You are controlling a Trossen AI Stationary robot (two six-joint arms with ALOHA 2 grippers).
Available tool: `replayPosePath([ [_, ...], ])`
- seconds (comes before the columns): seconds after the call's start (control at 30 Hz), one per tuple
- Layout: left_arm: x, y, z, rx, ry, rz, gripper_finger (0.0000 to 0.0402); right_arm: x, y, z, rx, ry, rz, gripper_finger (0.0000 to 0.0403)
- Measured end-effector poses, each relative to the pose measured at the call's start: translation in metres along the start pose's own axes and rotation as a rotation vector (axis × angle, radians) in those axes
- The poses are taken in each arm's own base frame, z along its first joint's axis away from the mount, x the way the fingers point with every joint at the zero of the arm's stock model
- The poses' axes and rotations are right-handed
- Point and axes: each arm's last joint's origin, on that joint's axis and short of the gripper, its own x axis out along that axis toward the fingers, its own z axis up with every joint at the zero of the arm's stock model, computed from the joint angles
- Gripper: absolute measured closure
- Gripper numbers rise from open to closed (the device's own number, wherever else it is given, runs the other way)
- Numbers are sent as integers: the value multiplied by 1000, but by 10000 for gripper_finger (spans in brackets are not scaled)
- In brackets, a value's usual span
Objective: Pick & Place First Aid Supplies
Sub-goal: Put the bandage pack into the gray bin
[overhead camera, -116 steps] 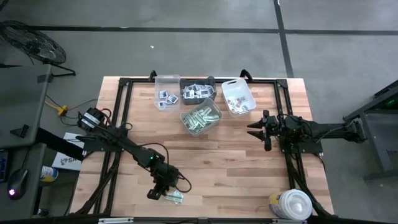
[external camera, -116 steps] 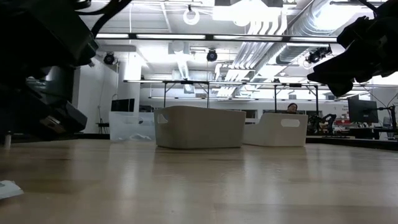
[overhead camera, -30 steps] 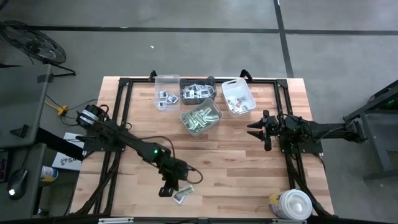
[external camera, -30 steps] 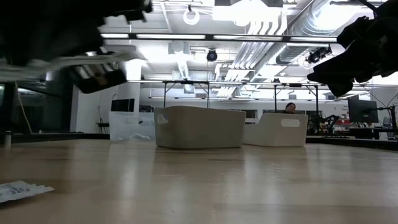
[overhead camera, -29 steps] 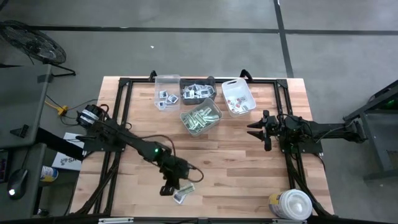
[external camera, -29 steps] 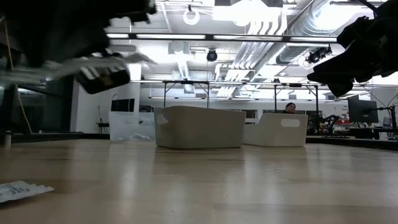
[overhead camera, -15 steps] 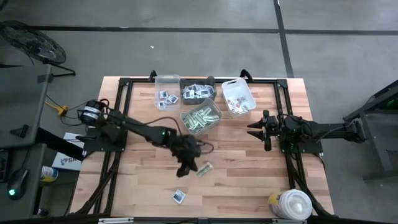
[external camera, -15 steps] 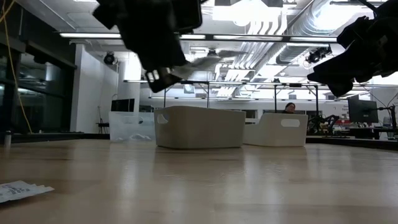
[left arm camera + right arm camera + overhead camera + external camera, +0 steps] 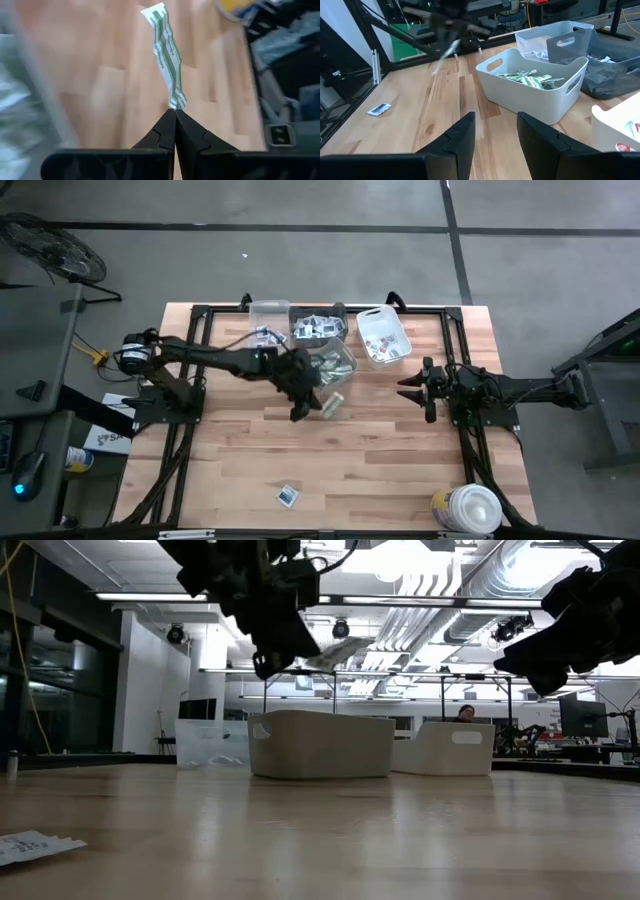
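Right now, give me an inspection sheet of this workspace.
Surface: wooden table, bare planks over most of it.
Job's things: green-and-white strip hanging from the left gripper, held off the table beside the grey bin of like strips; one squarish packet lying loose near the front edge; more packets in the clear bin, dark bin and white bin.
Clutter: round white tub at the front right corner.
Grippers: left shut on the strip; right gripper open, empty, waiting at the right side.
Cables: yellow cable off the left edge.
Surroundings: grey floor; a person far behind in the low view.
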Motion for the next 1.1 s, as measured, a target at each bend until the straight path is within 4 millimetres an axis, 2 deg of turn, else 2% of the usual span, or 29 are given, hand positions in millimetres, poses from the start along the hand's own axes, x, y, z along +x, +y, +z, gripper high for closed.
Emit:
replayPosePath([
  [0.27,-28,41,1,-86,21,199,401,0,0,0,0,-2,1,263],
  [0.47,-40,61,4,-131,-7,322,401,0,0,0,0,-2,1,263],
  [0.83,-51,79,2,-143,10,395,401,0,0,0,0,-2,1,263],
  [1.1,-52,81,-1,-122,49,404,388,0,0,0,0,-2,1,263],
])
